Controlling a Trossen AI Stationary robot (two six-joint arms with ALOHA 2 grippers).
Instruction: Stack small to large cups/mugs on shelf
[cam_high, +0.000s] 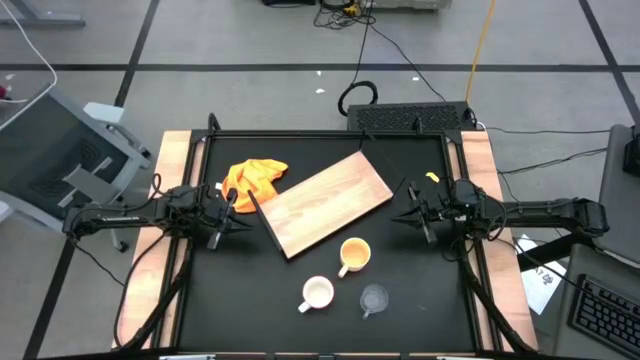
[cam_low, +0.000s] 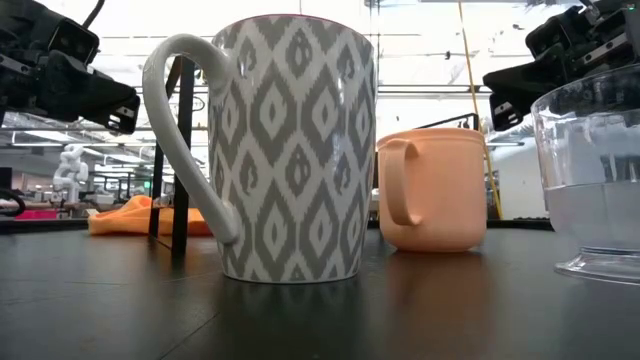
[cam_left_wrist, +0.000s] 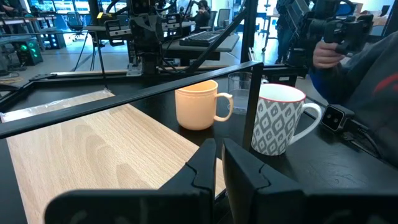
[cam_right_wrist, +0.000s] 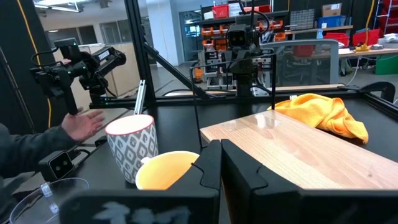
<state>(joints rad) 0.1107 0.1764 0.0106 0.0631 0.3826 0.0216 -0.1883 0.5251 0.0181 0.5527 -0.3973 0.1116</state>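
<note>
- Shelf lies flat, mid-table, angled.
- Orange mug, white mug and glass stand near its front edge, off it.
- Left pincer at its left end, seemingly closed, empty.
- Right pincer off its right end, closed, empty.

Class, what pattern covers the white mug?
Grey diamond pattern on the white mug, red rim; clearest in the low view.

Three drinking vessels stand on the black surface: one white patterned mug, one yellow-orange mug and one clear glass cup. There is one wooden board and one yellow-orange cloth. Two dark arms reach in, one left gripper and one right gripper. One person's hand shows beyond the surface.
</note>
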